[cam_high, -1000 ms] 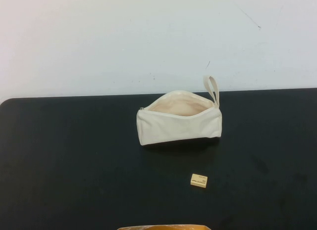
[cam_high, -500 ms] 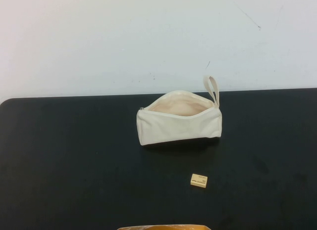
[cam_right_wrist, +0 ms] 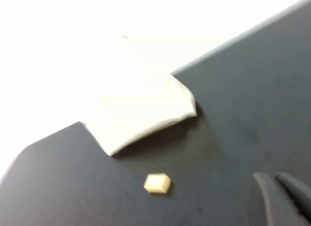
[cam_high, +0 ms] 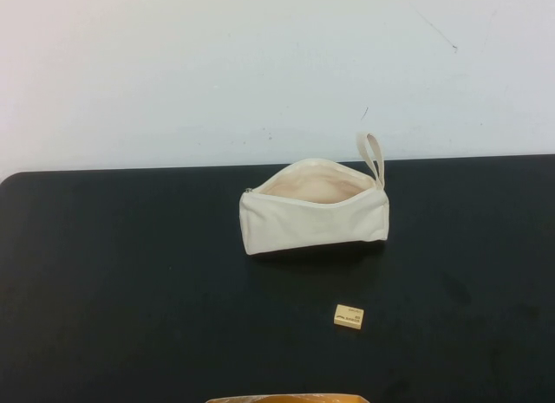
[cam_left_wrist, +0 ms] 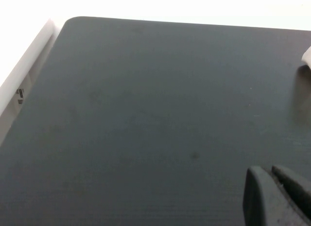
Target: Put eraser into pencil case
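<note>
Nothing on the table is seen to have moved since the earlier frames. At centre frame of the high view, the pencil case (cam_high: 313, 208) lies unzipped on the black table (cam_high: 121, 290), its loop strap at the upper right. Below and slightly right, well apart, sits the eraser (cam_high: 348, 316), not yet lifted. At each wrist view's lower right, the left gripper (cam_left_wrist: 274, 194) and right gripper (cam_right_wrist: 282, 197) appear closed and empty. Every step remains.

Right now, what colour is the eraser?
Tan-yellow eraser with dark print; high view shows it best.
</note>
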Tool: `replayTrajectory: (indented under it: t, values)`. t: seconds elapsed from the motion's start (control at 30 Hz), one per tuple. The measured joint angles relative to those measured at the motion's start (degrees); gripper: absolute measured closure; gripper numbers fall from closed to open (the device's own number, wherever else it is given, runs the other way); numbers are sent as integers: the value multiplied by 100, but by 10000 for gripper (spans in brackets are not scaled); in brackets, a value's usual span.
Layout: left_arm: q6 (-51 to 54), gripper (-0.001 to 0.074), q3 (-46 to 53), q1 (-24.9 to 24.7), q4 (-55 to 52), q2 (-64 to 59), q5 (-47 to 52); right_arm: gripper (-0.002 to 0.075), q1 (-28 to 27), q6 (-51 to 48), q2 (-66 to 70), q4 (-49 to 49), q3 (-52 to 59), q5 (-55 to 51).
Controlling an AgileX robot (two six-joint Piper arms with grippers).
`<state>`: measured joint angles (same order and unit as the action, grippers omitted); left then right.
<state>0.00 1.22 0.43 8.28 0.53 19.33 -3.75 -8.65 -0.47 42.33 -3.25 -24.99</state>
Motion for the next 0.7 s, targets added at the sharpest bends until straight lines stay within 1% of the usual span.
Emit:
replayTrajectory:
  t: [0.13, 0.3, 0.4, 0.53, 0.6, 0.7]
  values:
    - [0, 737, 0, 0, 0, 0, 0, 727, 0, -843, 228, -185, -920, -456]
    - [0, 737, 0, 0, 0, 0, 0, 727, 0, -1567, 1503, -1297, -2353, -1716]
    - [0, 737, 0, 0, 0, 0, 0, 727, 0, -2029, 2470, -1719, -3170, -2571]
    - [0, 737, 0, 0, 0, 0, 0, 727, 0, -2620, 3814, -1925, -4013, -3414]
    - [0, 737, 0, 0, 0, 0, 0, 727, 0, -3232, 4733, -1891, -4667, -3899]
    - [0, 737, 0, 0, 0, 0, 0, 727, 70, -3649, 5583, -1767, -5358, -4274]
